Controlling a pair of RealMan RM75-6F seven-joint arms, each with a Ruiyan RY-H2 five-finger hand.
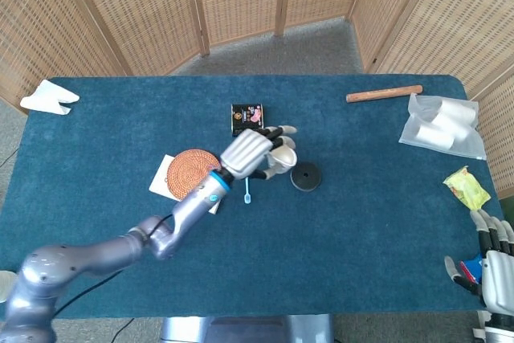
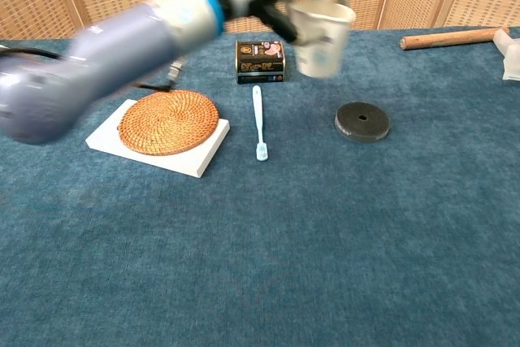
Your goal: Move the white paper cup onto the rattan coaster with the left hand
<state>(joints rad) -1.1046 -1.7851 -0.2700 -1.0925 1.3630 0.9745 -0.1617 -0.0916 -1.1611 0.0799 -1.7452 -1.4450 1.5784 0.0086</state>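
My left hand (image 1: 250,153) grips the white paper cup (image 2: 318,36) and holds it in the air, upright, above the table between the toothbrush and the black disc. In the head view the cup (image 1: 280,159) shows just right of the hand's fingers. The round rattan coaster (image 2: 168,122) lies on a white block to the left of the cup, with nothing on it; the head view shows the coaster (image 1: 194,171) too. My right hand (image 1: 494,269) hangs off the table's right front corner, its fingers apart and nothing in it.
A black disc (image 2: 362,120) lies where the cup stood. A light blue toothbrush (image 2: 257,122) lies between coaster and disc. A small dark box (image 2: 260,59) sits behind. A wooden stick (image 1: 384,94), a plastic bag (image 1: 440,126) and a green packet (image 1: 467,188) lie at the right.
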